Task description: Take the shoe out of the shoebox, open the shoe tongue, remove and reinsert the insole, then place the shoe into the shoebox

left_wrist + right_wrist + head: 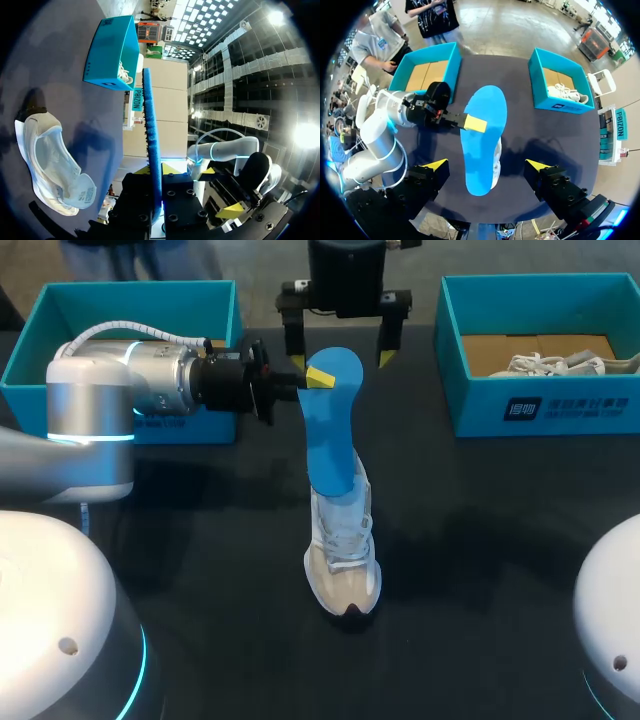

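A blue insole (332,425) is held up roughly flat, well above the white and beige shoe (343,560), which lies on the dark table. My left gripper (316,376) is shut on the insole. In the left wrist view the insole (150,145) runs edge-on between the left gripper's yellow tips (156,171), and the shoe (50,165) lies off to one side. My right gripper (341,348) hangs open above the insole, touching nothing. From the right wrist, the insole (483,135) lies beneath the open right gripper (486,165).
A teal shoebox (215,300) stands at the back left behind my left arm. A second teal shoebox (540,405) at the back right holds another white shoe (560,364). My two white arm bases fill the near corners.
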Controlling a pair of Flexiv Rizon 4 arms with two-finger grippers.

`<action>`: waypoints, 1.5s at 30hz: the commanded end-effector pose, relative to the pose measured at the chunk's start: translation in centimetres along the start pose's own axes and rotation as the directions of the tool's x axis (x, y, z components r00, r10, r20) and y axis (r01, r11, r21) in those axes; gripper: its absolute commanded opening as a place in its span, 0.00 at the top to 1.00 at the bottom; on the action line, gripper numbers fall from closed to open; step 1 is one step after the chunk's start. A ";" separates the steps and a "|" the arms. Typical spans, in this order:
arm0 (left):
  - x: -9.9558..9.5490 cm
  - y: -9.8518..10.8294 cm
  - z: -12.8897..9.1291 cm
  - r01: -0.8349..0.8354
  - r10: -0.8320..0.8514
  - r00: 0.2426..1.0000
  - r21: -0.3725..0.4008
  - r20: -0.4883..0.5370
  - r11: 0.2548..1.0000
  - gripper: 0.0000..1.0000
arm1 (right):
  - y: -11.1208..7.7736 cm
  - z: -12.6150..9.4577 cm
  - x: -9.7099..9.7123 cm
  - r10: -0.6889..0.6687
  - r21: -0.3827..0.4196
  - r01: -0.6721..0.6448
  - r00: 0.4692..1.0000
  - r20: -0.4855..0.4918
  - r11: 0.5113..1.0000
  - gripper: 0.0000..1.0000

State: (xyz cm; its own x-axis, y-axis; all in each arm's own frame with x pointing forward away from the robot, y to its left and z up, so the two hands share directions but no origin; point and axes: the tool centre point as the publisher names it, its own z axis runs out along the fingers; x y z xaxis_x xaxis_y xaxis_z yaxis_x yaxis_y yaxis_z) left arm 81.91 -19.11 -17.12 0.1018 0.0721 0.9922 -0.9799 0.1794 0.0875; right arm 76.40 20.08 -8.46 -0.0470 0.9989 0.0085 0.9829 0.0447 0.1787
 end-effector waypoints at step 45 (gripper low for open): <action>0.0 0.1 -0.1 0.000 0.000 1.000 -0.001 0.002 1.000 1.00 | 0.1 -0.3 -2.8 -0.054 -0.040 0.046 0.977 -0.208 0.998 0.00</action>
State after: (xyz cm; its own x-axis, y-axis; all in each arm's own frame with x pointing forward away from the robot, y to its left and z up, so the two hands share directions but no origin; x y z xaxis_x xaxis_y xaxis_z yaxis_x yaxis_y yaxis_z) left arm 81.88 -19.06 -17.10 0.1021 0.0706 0.9923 -0.9797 0.1800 0.0880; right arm 76.94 19.92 -7.62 -0.1021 0.9919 0.0758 0.9774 0.0858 0.1930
